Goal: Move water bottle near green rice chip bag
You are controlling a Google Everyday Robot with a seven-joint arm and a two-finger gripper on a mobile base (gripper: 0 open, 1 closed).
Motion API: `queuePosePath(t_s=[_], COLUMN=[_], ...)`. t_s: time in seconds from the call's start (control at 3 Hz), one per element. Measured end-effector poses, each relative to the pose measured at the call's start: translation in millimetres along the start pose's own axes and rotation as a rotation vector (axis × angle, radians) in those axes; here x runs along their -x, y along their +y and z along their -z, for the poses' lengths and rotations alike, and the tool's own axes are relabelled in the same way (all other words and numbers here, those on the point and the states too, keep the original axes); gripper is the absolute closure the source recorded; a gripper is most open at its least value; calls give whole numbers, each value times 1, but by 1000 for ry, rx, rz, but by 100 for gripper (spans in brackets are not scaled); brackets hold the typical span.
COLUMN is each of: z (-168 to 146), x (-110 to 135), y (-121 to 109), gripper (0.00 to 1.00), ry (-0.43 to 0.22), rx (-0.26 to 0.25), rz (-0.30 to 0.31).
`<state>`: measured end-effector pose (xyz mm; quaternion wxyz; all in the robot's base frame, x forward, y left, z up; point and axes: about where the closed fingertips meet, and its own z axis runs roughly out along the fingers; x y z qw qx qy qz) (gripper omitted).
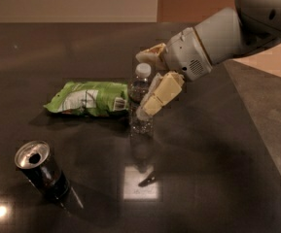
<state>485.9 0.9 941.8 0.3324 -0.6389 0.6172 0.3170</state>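
Note:
The water bottle, clear with a white cap, stands upright on the dark table. It is right beside the right end of the green rice chip bag, which lies flat. My gripper reaches in from the right. It is open, with one cream finger behind the bottle's cap and the other finger in front of the bottle's right side. The bottle stands between the spread fingers.
A dark drink can, opened, stands at the front left. The table's right edge runs diagonally, with lighter floor beyond. A bright light reflection lies on the table in front of the bottle.

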Motion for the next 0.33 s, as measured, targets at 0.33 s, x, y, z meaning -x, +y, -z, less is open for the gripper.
queuePosePath(t_s=[0.33], z=[0], x=[0], y=[0], gripper=[0], ry=[0], rx=[0], rz=[0])
